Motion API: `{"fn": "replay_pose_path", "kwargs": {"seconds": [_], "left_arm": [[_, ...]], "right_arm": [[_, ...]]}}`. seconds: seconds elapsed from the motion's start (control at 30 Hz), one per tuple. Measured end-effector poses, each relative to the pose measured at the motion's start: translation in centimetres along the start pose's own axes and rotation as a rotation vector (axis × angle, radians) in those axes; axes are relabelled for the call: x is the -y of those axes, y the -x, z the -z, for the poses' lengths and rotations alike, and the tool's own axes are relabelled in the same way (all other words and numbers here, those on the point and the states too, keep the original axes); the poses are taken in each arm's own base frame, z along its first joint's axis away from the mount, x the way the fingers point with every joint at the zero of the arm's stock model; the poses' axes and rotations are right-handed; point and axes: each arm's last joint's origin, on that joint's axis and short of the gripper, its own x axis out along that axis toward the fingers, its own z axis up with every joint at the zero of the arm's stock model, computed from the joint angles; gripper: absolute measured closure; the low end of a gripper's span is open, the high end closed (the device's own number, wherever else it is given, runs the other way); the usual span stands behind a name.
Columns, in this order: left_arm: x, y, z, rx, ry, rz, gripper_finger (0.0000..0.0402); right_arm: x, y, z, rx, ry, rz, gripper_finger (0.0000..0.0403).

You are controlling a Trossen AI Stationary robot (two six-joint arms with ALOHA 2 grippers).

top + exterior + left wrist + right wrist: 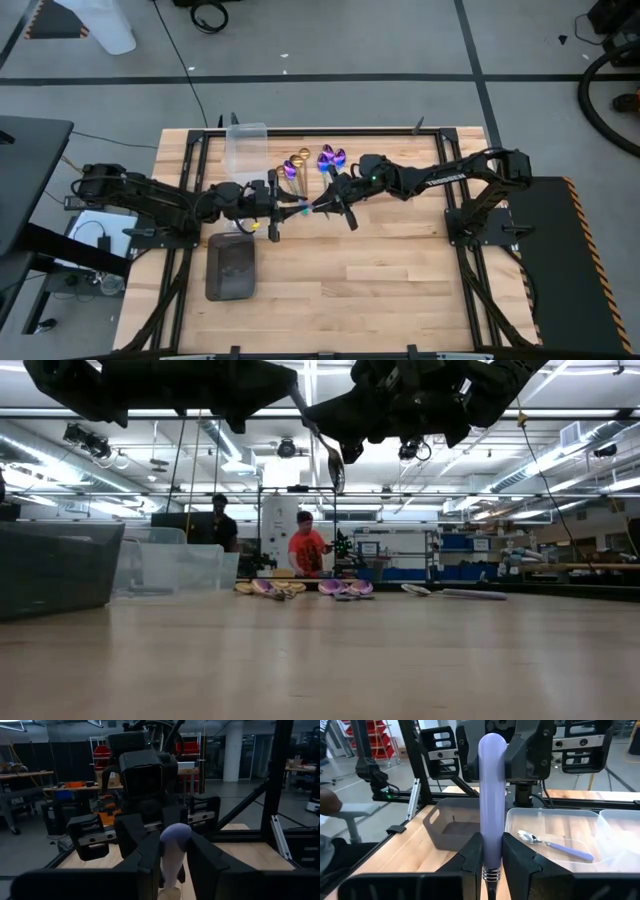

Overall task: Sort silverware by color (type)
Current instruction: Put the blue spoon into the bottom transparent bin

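1. One spoon (490, 795), with a lavender-blue handle, is held in the air above the middle of the table (400, 290), bridging the two grippers.
2. Handling, as judged: light, rigid metal with a smooth, polished and probably slippery handle. It is not fragile. The slim handle is the best place to grip; the rounded bowl would tend to slide out of flat fingers.
3. Right gripper (489, 845): clamped on the handle low down, near the ringed neck.
4. Left gripper (173, 845): faces the right one from the opposite side. Both of its fingers (150, 855) lie against the free end of the handle, so it also appears clamped on the spoon.
5. Clear plastic bin (245, 150): stands at the far left of the table. The right wrist view shows one spoon with a matching lavender handle (555, 845) lying inside.
6. Dark grey tray (231, 268): sits nearer the front edge. No cutlery is visible in it.
7. Unsorted gold and purple spoons (315, 160) lie in a cluster beside the bin, well clear of both grippers.
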Motion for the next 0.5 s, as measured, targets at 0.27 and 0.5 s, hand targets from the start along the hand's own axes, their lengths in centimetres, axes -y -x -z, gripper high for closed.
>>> {"fn": "replay_pose_path", "kwargs": {"seconds": [0.27,0.5], "left_arm": [[-0.2,0.3,0.6,-0.101,-0.044,-0.023,0.0322],[-1.2,1.5,0.7,-0.251,-0.029,-0.069,0.0321]], "right_arm": [[0.7,0.8,0.1,-0.056,-0.064,0.074,0.0266],[1.6,2.9,-1.0,-0.083,-0.080,0.172,0.0202]]}}
